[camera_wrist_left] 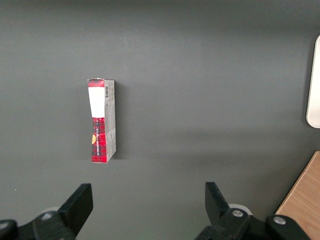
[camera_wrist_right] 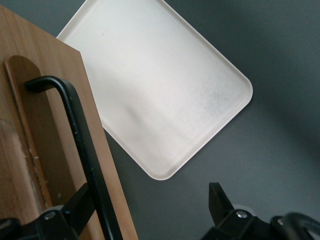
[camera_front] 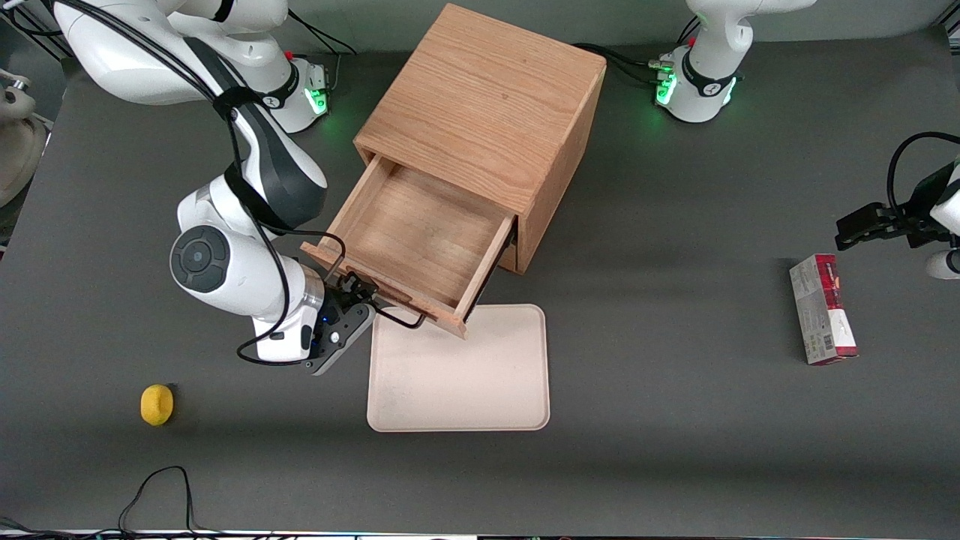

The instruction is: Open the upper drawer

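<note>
The oak cabinet stands mid-table. Its upper drawer is pulled far out toward the front camera, and its bare wood inside shows. The thin black wire handle runs along the drawer front. My right gripper is at the end of the handle nearest the working arm. In the right wrist view the gripper is open. The handle passes just inside one finger, and the other finger stands wide apart over the table. The drawer front is beside it. The bottom drawer is hidden.
A cream tray lies on the table just in front of the open drawer; it also shows in the right wrist view. A yellow lemon lies toward the working arm's end. A red and white box lies toward the parked arm's end.
</note>
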